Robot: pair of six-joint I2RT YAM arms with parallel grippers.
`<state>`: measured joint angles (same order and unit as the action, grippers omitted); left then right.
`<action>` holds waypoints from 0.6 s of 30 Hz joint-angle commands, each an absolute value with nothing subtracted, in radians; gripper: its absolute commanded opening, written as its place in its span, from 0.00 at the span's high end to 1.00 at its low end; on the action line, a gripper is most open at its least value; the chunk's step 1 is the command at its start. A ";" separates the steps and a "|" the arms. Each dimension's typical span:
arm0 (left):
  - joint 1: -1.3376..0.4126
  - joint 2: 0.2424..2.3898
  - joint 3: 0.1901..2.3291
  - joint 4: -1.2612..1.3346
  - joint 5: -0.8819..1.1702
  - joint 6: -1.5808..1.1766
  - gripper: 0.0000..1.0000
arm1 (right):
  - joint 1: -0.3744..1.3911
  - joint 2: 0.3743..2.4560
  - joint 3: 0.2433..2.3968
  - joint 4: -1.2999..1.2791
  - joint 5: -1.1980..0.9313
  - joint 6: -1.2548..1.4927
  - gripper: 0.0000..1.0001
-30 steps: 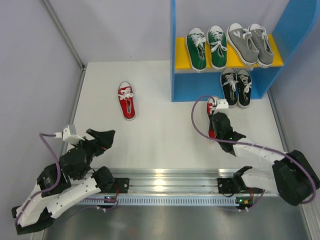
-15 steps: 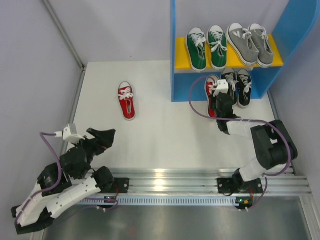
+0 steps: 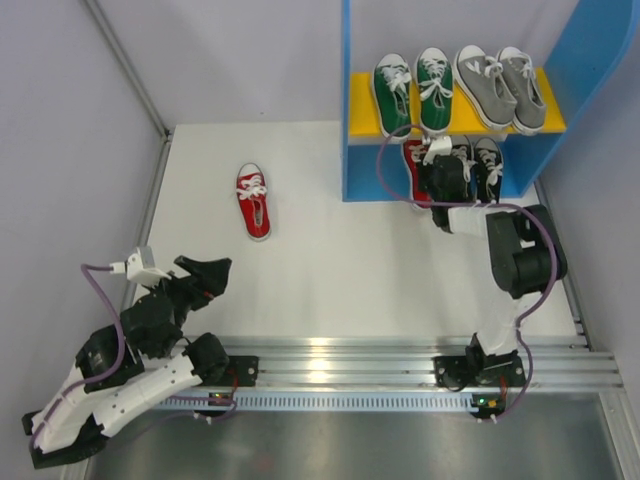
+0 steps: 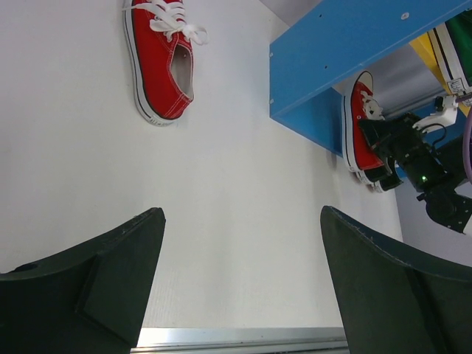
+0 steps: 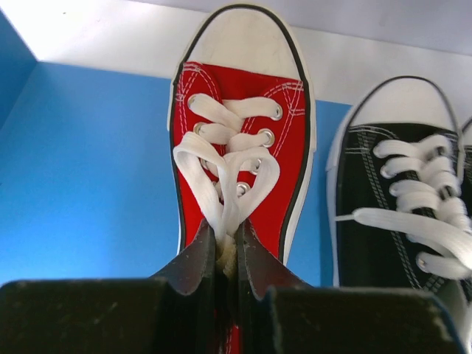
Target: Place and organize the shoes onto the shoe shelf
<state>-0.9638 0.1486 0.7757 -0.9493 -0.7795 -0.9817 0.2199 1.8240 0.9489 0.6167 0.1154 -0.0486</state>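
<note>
Since a second ago my right gripper (image 3: 438, 172) has carried the held red shoe (image 3: 411, 162) off the open table (image 3: 320, 270) into the lower bay of the shoe shelf (image 3: 358, 180). The left arm has not moved.

From the top camera, that shoe lies toe-in ahead of the right jaws. The black pair (image 3: 478, 165) is just to their right, and the green pair (image 3: 415, 92) and grey pair (image 3: 500, 88) sit on the yellow board beyond. The loose red shoe (image 3: 253, 200) lies well ahead of the left gripper (image 3: 205, 272).

On the left wrist camera, my left jaws stand wide apart over bare table, with the loose red shoe ahead and to their left.

On the right wrist camera, the jaws pinch the held red shoe at its tongue and laces, with the black pair just right.
</note>
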 commanded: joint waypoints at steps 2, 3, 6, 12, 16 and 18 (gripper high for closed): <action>-0.965 0.175 0.793 -0.911 -0.801 -0.957 0.09 | 0.201 1.857 1.106 0.641 0.066 -0.063 1.00; -0.965 0.173 0.795 -0.910 -0.802 -0.957 0.09 | 0.201 1.862 1.129 0.632 0.066 -0.064 1.00; -0.965 0.161 0.795 -0.911 -0.801 -0.956 0.09 | 0.199 1.878 1.163 0.577 0.071 -0.066 0.99; -0.965 0.140 0.790 -0.913 -0.798 -0.959 0.09 | 0.201 1.884 1.184 0.523 0.090 -0.060 0.82; -0.965 0.135 0.792 -0.914 -0.795 -0.959 0.09 | 0.201 1.868 1.171 0.520 0.092 -0.055 0.82; -0.965 0.132 0.792 -0.914 -0.792 -0.960 0.09 | 0.202 1.853 1.140 0.537 0.101 -0.052 0.84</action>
